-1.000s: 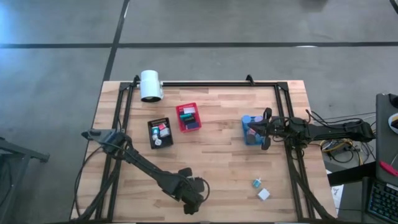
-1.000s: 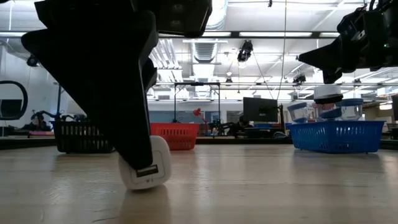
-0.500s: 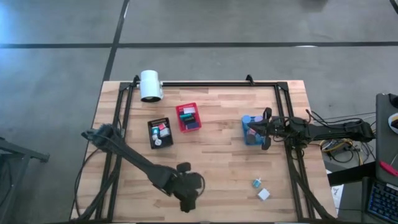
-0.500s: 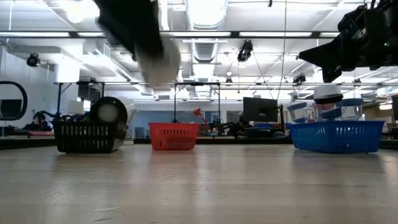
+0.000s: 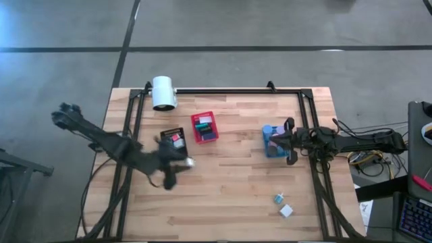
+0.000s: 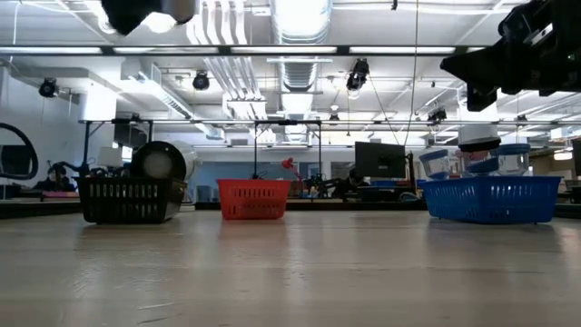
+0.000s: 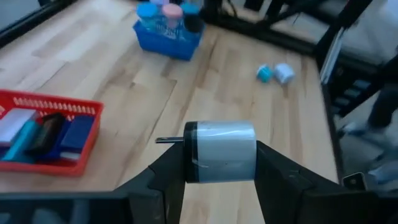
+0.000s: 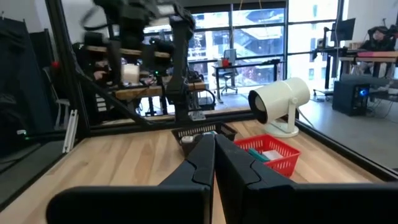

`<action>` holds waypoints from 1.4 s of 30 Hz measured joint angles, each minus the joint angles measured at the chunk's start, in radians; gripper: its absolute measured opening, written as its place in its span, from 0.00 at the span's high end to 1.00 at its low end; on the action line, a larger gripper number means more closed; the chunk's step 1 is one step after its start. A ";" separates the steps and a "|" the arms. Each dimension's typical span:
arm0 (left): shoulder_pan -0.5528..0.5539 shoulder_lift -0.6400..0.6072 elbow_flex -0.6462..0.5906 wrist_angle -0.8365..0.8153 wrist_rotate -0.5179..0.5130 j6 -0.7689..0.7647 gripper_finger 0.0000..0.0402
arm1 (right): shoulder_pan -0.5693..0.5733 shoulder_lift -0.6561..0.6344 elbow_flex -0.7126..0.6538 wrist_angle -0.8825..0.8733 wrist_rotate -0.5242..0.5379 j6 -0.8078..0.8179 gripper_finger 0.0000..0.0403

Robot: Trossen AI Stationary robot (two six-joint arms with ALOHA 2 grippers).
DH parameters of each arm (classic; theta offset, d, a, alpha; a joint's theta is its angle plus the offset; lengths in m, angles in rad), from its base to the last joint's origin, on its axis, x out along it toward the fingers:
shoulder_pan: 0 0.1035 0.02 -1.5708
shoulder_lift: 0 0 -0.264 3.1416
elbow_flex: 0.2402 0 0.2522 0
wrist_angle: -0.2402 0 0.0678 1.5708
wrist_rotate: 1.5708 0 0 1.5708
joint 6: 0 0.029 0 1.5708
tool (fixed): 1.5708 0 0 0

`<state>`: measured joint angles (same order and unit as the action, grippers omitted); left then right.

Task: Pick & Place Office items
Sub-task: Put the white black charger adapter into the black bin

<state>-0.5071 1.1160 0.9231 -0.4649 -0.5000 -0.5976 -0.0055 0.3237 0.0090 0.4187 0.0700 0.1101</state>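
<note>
So we've got the left gripper (image 7: 221,163) clamped on a white USB charger, up off the worktop (image 5: 229,182) right by the black bin (image 5: 173,144). The right gripper (image 8: 214,163) is pinched fully shut with nothing in it, over the blue bin (image 5: 273,142) near the right edge. Two small pieces (image 5: 283,205) sit near the front right corner.

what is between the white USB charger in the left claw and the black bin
Nothing visible. The left claw holds the white USB charger in the air beside the black bin, with only bare table around.
</note>
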 joint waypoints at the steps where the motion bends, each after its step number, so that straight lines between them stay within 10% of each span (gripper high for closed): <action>1: -0.001 -0.065 -0.064 0.035 -0.010 0.000 0.62 | 0.000 0.000 0.000 0.001 0.000 0.000 0.98; 9: 0.010 -0.467 -0.450 0.300 -0.068 0.153 0.62 | 0.042 0.001 0.000 0.002 0.002 0.011 0.98; 22: 0.016 -0.922 -0.681 0.293 -0.070 0.261 0.62 | 0.050 0.044 0.000 0.074 0.036 0.087 0.98; 42: 0.018 -1.117 -0.730 0.148 -0.087 0.347 0.62 | 0.170 0.201 0.000 0.261 0.173 0.066 0.98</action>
<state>-0.4893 -0.0013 0.1928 -0.3170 -0.5869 -0.2506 0.1646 0.5246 0.0090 0.6802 0.2427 0.1759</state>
